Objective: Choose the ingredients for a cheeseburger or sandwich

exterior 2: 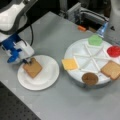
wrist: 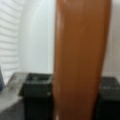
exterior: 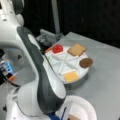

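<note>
A grey counter (exterior: pixel 105 65) carries the divided tray (exterior: pixel 65 65). In a front view the tomato (exterior: pixel 57 48), a toast square (exterior: pixel 76 49), patty (exterior: pixel 86 62) and cheese (exterior: pixel 71 76) lie in the tray. In a front view lettuce (exterior 2: pixel 95 40) lies there too; left of the tray, my pincer (exterior 2: pixel 27 60) sets the toast (exterior 2: pixel 32 67) on the paper plate (exterior 2: pixel 47 77). In the wrist view my pads (wrist: pixel 37 95) pinch the toast. One piece placed; five unpicked.

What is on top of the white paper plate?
One tan-brown toast square lies on the white paper plate, with the gripper at its edge. The wrist view shows toast between the fingers. Anything under the toast is hidden.
</note>
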Available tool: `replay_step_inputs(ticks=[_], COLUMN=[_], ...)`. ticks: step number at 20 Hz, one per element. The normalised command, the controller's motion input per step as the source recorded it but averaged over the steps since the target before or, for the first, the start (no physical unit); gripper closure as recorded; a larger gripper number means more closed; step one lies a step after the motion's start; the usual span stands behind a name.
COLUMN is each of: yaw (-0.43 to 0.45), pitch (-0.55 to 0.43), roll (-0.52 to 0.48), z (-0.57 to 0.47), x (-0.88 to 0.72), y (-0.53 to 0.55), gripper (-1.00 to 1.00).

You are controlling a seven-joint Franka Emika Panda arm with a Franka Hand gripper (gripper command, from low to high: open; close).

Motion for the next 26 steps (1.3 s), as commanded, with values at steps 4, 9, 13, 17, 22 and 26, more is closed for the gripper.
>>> replay_step_inputs(ticks=[4,9,13,17,22,26], yaw=[0.003,-0.015,-0.023,-0.034,-0.044,-0.053], pitch=[0.09,0.073,0.061,0.056,0.048,0.042], roll=[-0.173,-0.186,-0.191,-0.195,-0.199,-0.206], z=[0.05,0.03,0.02,0.02,0.02,0.03], x=[-0.14,-0.14,-0.12,-0.11,-0.09,-0.08], y=[0.16,0.18,0.19,0.22,0.23,0.23], gripper=[1.0,1.0,1.0,1.0,1.0,1.0])
